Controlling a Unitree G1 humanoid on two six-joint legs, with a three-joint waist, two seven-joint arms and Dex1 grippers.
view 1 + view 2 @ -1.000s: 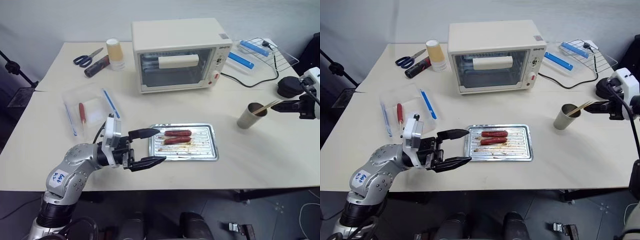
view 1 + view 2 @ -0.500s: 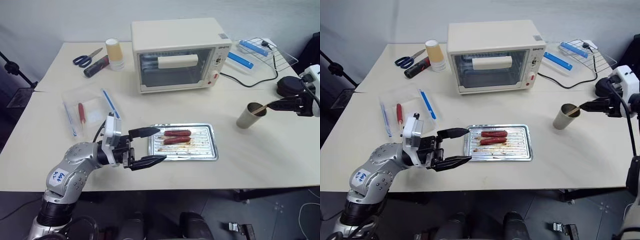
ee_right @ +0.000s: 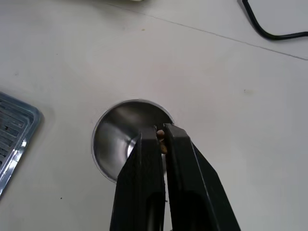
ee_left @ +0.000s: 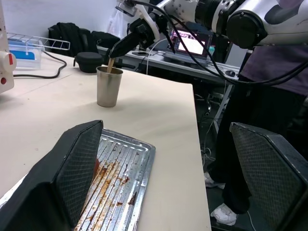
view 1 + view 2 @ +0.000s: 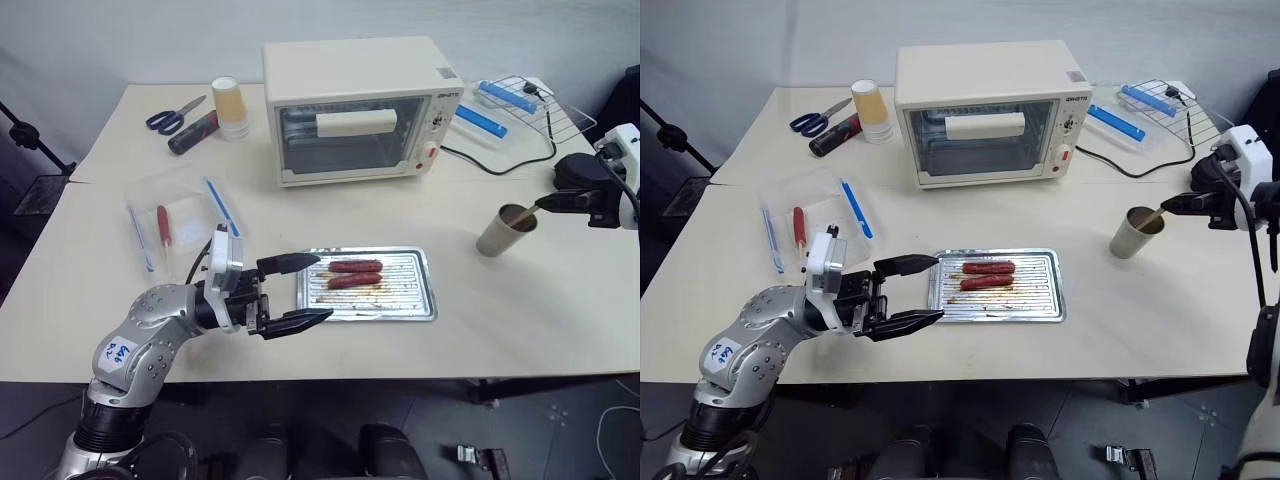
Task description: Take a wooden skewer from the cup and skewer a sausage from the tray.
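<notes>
right gripper (image 3: 161, 132) clamped on thin pale wooden skewer (image 5: 1148, 217) (slanting from grey metal cup (image 5: 1132, 233)) | left gripper (image 5: 304, 292) agape beside tray

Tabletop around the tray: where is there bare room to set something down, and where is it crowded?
Bare: the table between the tray and the cup, and the strip between the tray and the toaster oven. Crowded: the tray's left end, where the left tool sits open, and the cup's mouth under the right tool.
</notes>
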